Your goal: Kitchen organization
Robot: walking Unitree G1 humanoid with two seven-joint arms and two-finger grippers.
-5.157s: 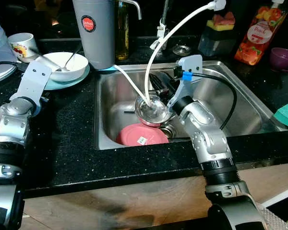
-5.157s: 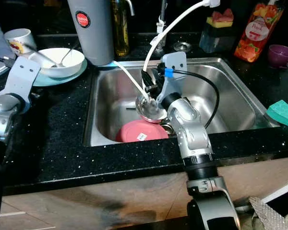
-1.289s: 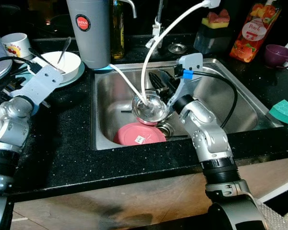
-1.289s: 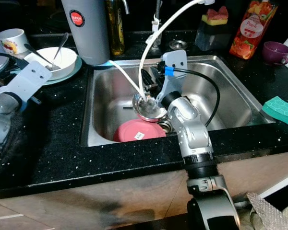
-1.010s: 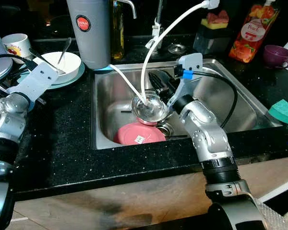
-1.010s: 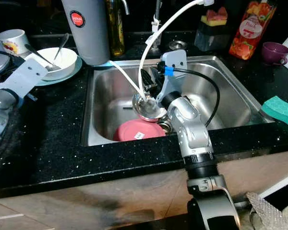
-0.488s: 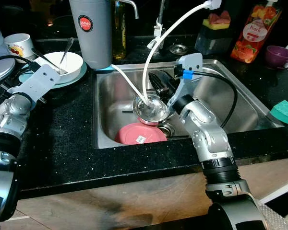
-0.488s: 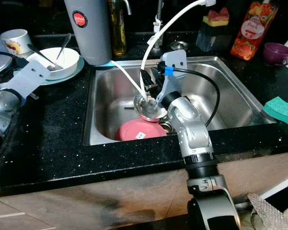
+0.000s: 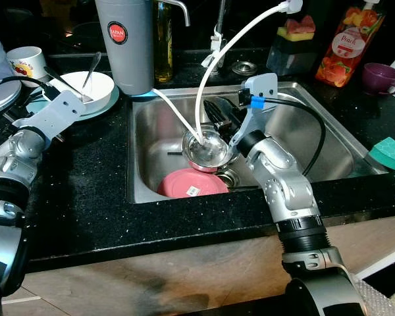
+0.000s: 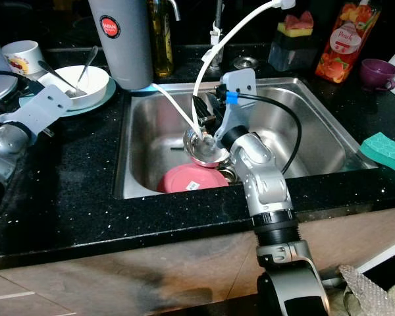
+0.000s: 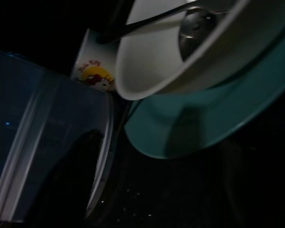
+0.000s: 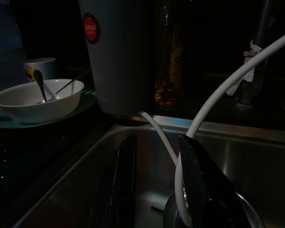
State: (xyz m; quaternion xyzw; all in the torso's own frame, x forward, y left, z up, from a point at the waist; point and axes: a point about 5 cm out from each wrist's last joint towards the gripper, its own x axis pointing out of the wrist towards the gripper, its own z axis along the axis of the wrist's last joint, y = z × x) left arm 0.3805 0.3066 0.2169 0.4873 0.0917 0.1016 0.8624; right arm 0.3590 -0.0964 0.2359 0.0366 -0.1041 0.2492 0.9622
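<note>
Right wrist view: right gripper (image 12: 154, 190) fingers spread wide over shiny steel bowl (image 9: 208, 147); left fingers' state unclear.

The grey canister (image 9: 126, 41) has a red "JAPAN" sticker; the orange bottle (image 9: 345, 41) reads "Peach".

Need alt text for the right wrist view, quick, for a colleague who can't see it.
The right gripper, fingers open, points level above the steel sink with a white hose curving down beside one finger. Behind stand a grey canister and, on the dark counter, a white bowl holding two spoons.
</note>
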